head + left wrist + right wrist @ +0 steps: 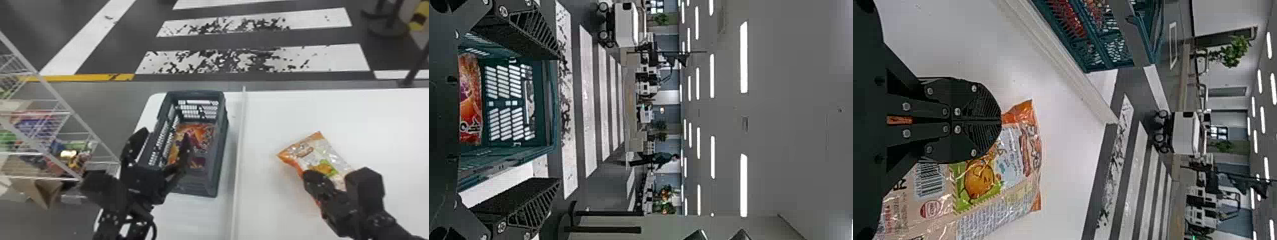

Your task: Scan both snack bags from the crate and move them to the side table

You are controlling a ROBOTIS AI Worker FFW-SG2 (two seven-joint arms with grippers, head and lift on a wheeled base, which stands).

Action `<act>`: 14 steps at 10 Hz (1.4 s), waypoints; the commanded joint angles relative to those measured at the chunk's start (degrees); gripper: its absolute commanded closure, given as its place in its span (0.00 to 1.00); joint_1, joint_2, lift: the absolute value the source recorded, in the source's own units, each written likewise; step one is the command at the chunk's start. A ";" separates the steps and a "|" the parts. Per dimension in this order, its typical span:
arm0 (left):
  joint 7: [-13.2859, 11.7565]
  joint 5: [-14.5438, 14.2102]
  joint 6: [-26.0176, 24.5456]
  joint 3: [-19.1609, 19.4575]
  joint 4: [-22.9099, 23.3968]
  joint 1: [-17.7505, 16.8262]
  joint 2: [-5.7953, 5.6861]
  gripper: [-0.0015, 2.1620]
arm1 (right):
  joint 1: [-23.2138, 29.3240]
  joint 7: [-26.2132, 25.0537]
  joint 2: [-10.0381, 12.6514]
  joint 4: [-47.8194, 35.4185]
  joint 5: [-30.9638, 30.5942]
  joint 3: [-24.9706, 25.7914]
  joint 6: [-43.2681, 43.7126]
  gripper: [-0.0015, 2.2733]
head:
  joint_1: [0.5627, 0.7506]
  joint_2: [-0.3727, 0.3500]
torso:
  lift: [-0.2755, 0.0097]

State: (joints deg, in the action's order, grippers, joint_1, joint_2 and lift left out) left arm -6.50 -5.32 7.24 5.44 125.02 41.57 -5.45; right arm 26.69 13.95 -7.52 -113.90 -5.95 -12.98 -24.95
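In the head view my left gripper (162,145) is at the near left part of the dark crate (217,153), fingers spread, one over the crate's inside. An orange-red snack bag (199,137) lies on the crate floor. The left wrist view has the crate (546,105) and part of that bag (470,100) between the fingers of the open left gripper (560,118). Over the right-hand table, my right gripper (320,181) holds the orange and clear snack bag (314,154). The right wrist view shows that gripper (1001,120) shut at one edge of the bag (1018,150).
A raised white strip (239,146) separates the crate's surface from the wide white table (261,111) on the right. The crate stands close to this strip. Wire shelves (60,115) with packaged goods rise at the far left, near the left arm.
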 commanded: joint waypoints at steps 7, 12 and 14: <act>-0.70 -1.18 -0.17 0.80 -0.39 0.53 0.52 0.07 | -12.80 5.21 -0.39 9.57 0.33 -1.52 -7.00 0.98 | 0.70 0.86 | 0.70; -1.14 -1.09 0.00 0.71 -0.39 1.32 1.23 0.07 | -14.91 5.21 -1.10 13.09 2.44 3.22 -6.48 0.98 | 0.70 0.79 | 0.70; -1.32 -1.01 0.00 0.45 -0.30 1.32 1.31 0.07 | -14.91 5.12 -1.27 14.14 3.23 5.68 -5.42 0.98 | 0.70 0.74 | 0.70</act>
State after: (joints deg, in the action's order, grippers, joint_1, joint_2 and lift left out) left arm -7.87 -6.34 7.24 5.88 124.69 42.89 -4.13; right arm 11.77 19.07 -8.76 -100.06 -2.79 -8.06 -30.71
